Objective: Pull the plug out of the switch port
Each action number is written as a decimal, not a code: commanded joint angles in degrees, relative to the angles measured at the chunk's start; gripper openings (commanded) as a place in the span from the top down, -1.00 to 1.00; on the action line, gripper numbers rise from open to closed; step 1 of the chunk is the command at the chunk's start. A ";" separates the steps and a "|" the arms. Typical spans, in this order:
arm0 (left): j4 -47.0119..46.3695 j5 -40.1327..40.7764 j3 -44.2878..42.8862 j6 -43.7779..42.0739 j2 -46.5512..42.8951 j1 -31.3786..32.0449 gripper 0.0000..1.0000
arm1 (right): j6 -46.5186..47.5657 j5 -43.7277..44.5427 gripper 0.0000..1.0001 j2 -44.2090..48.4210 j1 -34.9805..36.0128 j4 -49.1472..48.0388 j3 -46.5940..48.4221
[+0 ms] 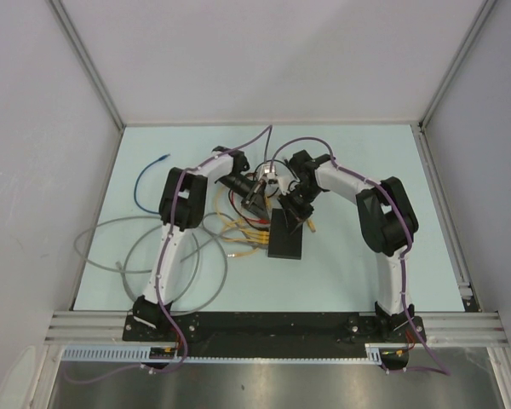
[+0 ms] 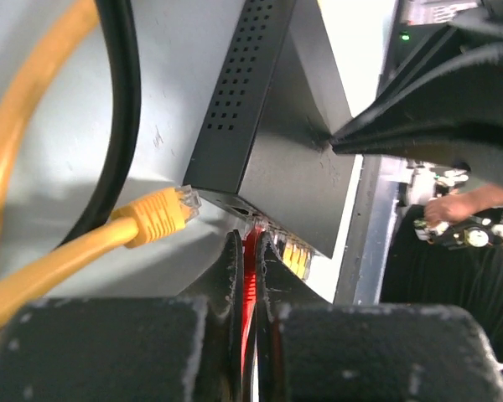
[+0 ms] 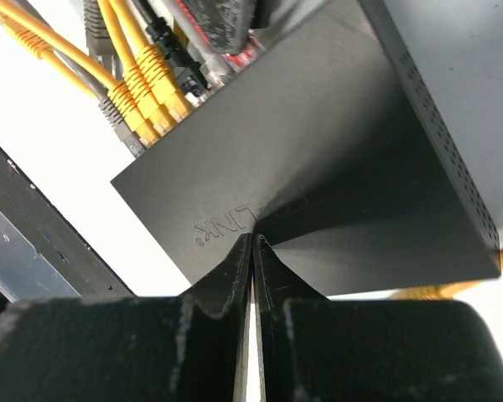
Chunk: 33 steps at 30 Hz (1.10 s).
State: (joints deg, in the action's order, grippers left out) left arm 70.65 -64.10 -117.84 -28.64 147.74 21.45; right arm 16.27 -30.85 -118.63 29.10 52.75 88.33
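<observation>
The switch (image 1: 286, 237) is a flat black box on the pale table; in the left wrist view the switch (image 2: 272, 142) shows its vented side. My left gripper (image 2: 250, 241) is shut on a red plug (image 2: 250, 276) whose tip sits at the socket row. Several yellow plugs (image 2: 296, 256) sit in the sockets beside it. A loose yellow plug (image 2: 161, 211) lies just off the switch's corner. My right gripper (image 3: 253, 243) is shut, with its tips pressed onto the switch's top face (image 3: 318, 167). From there the red plug (image 3: 232, 55) and the yellow plugs (image 3: 147, 92) show along the far edge.
Grey cable loops (image 1: 123, 251) and a blue cable (image 1: 149, 181) lie on the left of the table. A black cable (image 2: 121, 109) and a yellow cable (image 2: 17, 126) run beside the switch. An aluminium rail (image 1: 272, 324) borders the near edge.
</observation>
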 commanded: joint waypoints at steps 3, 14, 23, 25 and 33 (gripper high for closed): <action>5.35 6.08 -3.15 -9.32 1.40 -1.41 1.00 | 1.13 6.07 0.85 -2.48 0.34 -1.34 -1.24; 6.72 4.86 -6.74 -10.47 2.83 -2.56 1.00 | 1.48 6.59 0.85 -2.75 0.34 -1.16 -1.15; 4.23 6.26 -16.25 -8.27 -2.63 -2.56 1.00 | 1.57 6.68 0.85 -3.80 0.08 -1.42 0.52; 2.48 6.00 -16.54 -7.83 -5.34 -2.64 1.00 | 1.57 6.77 0.85 -3.98 0.08 -1.51 0.79; -8.95 7.14 -20.67 0.86 -11.50 -2.91 1.00 | 1.74 7.65 0.85 -4.24 -0.19 -1.69 1.75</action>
State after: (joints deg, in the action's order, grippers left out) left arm 68.03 -57.28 -132.22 -31.38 142.37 19.07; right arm 16.16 -30.46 -119.59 29.26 54.11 89.89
